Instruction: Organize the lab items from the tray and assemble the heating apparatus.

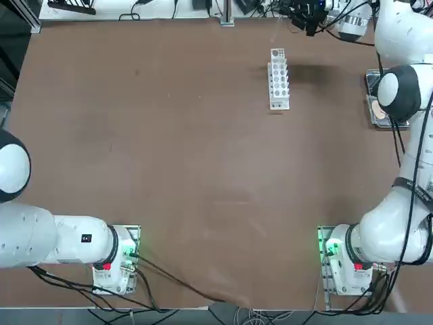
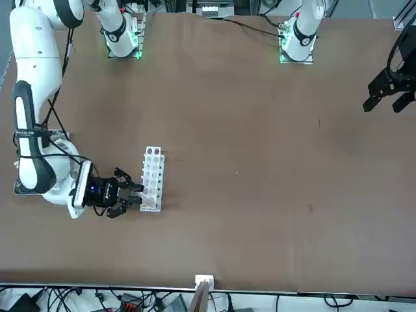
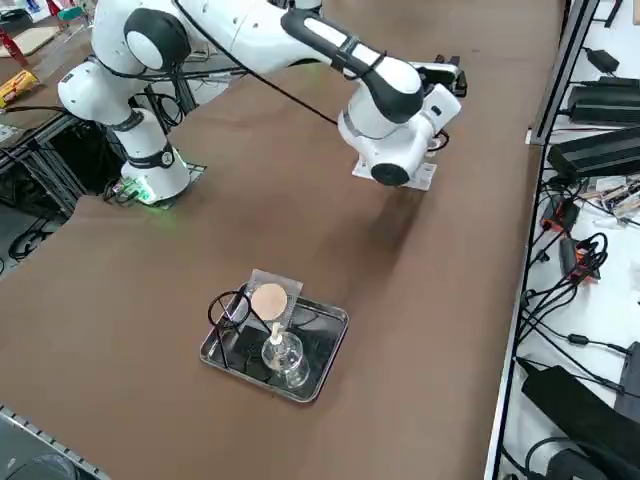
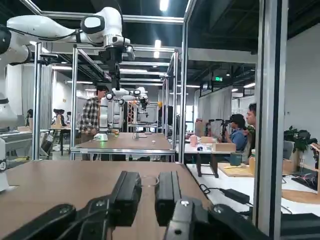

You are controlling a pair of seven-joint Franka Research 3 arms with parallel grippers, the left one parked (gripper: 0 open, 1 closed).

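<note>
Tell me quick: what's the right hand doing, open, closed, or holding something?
Right hand: level high above the end of the white rack, closed to a narrow gap on what looks like the thin clear tube.

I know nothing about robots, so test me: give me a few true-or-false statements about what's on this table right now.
1. The white rack stands on the table, outside the metal tray. True.
2. The glass burner stands in the rack. False: it stands in the tray.
3. The right arm's tool is high above one end of the rack. True.
4. The round tan disc lies next to the rack. False: it lies at the tray, well away from the rack.
5. The tool hangs right over the tray. False: it is high above the rack, and only the arm's links pass above the tray.
</note>
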